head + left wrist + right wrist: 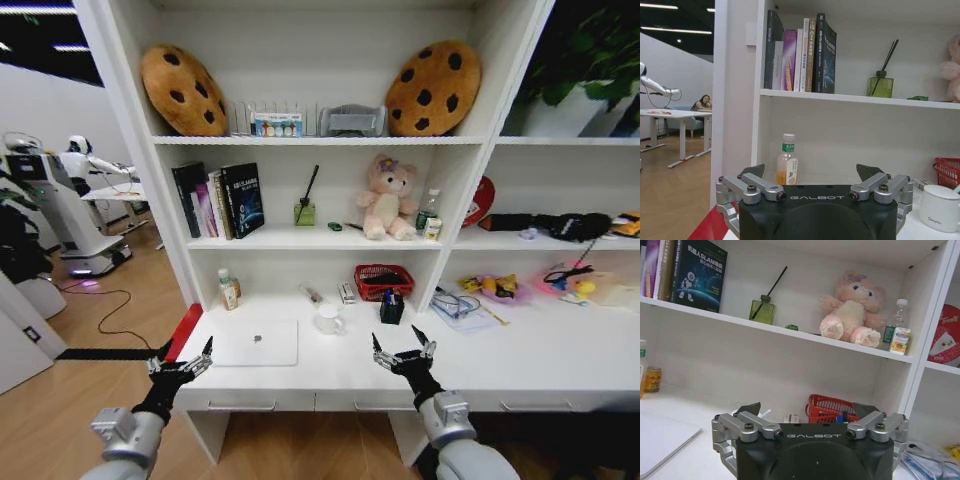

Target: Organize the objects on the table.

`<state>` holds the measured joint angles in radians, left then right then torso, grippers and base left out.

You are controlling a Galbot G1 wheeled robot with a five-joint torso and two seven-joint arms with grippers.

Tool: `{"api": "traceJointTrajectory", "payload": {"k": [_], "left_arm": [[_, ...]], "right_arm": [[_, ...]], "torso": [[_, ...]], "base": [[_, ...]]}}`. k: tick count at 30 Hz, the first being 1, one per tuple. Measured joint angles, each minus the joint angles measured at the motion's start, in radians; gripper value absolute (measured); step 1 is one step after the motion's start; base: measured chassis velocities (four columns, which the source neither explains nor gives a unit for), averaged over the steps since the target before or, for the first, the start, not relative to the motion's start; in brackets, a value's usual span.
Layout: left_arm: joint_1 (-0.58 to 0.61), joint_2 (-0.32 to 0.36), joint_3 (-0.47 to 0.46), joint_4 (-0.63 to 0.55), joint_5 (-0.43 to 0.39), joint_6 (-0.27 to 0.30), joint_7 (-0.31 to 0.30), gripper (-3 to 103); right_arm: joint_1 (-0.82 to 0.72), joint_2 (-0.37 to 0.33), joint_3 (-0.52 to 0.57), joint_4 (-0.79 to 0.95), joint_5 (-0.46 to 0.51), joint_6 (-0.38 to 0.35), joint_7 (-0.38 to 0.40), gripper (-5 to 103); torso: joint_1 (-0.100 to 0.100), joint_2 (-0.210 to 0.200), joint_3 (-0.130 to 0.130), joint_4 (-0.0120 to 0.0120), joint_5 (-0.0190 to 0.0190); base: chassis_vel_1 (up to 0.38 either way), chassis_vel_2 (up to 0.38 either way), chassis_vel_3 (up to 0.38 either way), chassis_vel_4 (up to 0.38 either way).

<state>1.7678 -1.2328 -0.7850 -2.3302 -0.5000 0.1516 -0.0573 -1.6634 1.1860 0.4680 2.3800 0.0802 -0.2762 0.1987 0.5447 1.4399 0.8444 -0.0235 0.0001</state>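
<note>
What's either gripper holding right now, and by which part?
Nothing. The left gripper and right gripper both hover at the front edge of the table, jaws open and empty, clear of the laptop.

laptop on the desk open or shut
Shut. The silver laptop lies flat on the white desk, lid down, logo facing up, no screen or keys showing.

Left gripper (182,365) and right gripper (404,354) are showing black bodies with silver linkages. "GALBOT" lettering and screws are showing on each.
</note>
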Motion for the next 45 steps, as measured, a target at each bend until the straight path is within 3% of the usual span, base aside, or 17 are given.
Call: {"api": "traceJointTrajectory", "payload": {"k": [21,28,31,34,45], "left_arm": [[0.0,0.0,0.0,0.0,0.0,0.0,0.0,100],[0.0,0.0,0.0,0.0,0.0,0.0,0.0,100],[0.0,0.0,0.0,0.0,0.0,0.0,0.0,100],[0.0,0.0,0.0,0.0,0.0,0.0,0.0,100],[0.0,0.0,0.0,0.0,0.0,0.0,0.0,100]], "right_arm": [[-0.026,-0.031,0.002,0.017,-0.01,-0.01,-0.036,100],[-0.022,-0.029,0.005,-0.021,-0.023,0.043,-0.056,100],[-0.023,-0.029,0.006,-0.03,-0.026,0.053,-0.055,100],[-0.02,-0.029,0.008,-0.031,-0.029,0.052,-0.047,100],[-0.019,-0.028,0.009,-0.031,-0.031,0.049,-0.043,100]], "torso": [[0.0,0.0,0.0,0.0001,-0.0001],[0.0,0.0,0.0,0.0005,0.0002],[0.0,0.0,0.0,-0.0007,0.0],[0.001,0.0,0.0,0.0008,0.0],[0.001,-0.001,0.0,0.0001,-0.0003]], "base": [[0.344,-0.355,-0.348,0.357],[0.285,-0.308,-0.312,0.302],[0.042,-0.137,-0.168,0.128],[-0.012,-0.048,-0.034,0.054],[-0.015,0.031,0.019,-0.043]]}}
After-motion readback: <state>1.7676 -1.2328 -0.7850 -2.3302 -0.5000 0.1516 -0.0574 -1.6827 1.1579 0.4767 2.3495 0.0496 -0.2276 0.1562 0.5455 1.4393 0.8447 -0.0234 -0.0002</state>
